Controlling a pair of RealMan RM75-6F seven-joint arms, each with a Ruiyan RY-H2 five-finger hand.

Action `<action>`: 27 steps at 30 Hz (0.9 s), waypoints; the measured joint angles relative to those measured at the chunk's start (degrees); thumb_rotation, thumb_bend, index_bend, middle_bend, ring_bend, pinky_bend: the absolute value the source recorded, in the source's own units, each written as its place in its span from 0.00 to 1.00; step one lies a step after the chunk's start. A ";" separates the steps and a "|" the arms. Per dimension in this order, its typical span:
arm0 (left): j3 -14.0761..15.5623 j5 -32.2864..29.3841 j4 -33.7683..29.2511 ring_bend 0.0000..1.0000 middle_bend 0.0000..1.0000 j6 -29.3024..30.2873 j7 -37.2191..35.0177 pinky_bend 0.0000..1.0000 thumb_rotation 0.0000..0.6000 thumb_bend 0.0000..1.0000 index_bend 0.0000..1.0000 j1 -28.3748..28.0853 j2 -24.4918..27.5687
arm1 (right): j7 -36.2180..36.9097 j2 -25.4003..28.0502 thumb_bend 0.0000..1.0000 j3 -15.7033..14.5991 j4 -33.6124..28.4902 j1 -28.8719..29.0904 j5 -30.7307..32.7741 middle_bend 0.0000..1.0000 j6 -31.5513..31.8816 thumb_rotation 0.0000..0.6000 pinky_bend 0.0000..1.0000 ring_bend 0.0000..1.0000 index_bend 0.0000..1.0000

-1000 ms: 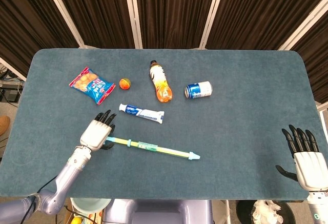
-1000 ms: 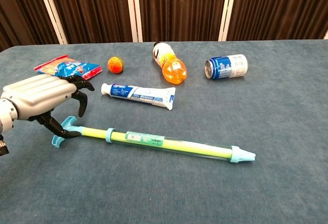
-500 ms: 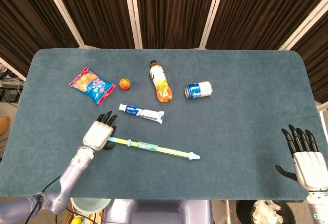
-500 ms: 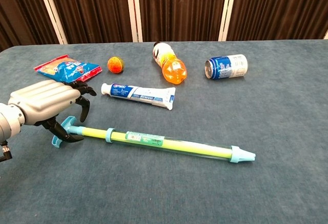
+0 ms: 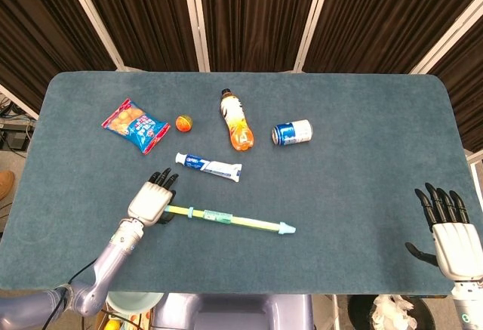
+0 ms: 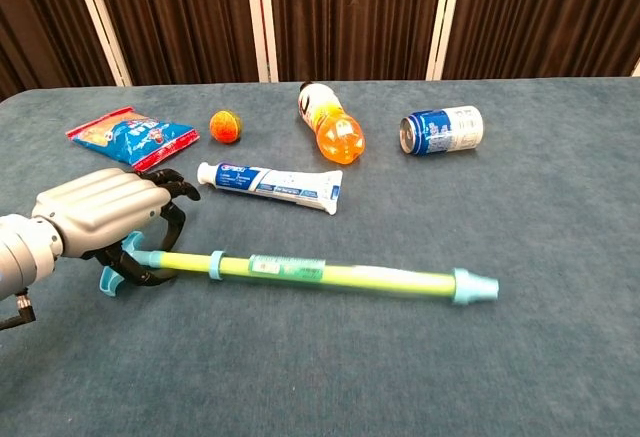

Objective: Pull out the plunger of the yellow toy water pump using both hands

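**Gripping the pump handle, left hand only**

Curling over the blue T-handle of the yellow water pump [image 6: 330, 275], the left hand [image 6: 105, 219] has its dark fingers [image 6: 172, 219] hooked around the handle end, so it holds the pump there; the chest view shows this wrap from the side, while the head view shows only the back of that hand [image 5: 151, 198] covering the handle. Only the head view shows the right hand [image 5: 451, 229], which sits at the tabletop's near right corner, well apart from the pump, fingers straight and spread with nothing in them.

The pump is at the front left part of the blue tabletop [image 5: 362, 164], its nozzle end just lifting off. Its long axis runs left to right, handle end toward the robot's left and the blue nozzle toward the right, tilted slightly nearer the robot at the nozzle end in the head view.

Beyond the pump lie one toothpaste tube [image 6: 270, 185], one orange drink bottle [image 6: 335, 125] on its side, one blue can [image 6: 442, 129] on its side, one small orange ball [image 6: 226, 125] and one snack bag [image 6: 133, 135].
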 measured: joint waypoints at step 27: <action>1.76 12.50 -7.11 0.00 0.11 5.78 -4.69 0.16 1.00 0.32 0.60 -1.89 4.10 | -3.09 -2.10 0.11 1.11 -1.06 0.71 0.55 0.00 0.14 1.00 0.00 0.00 0.16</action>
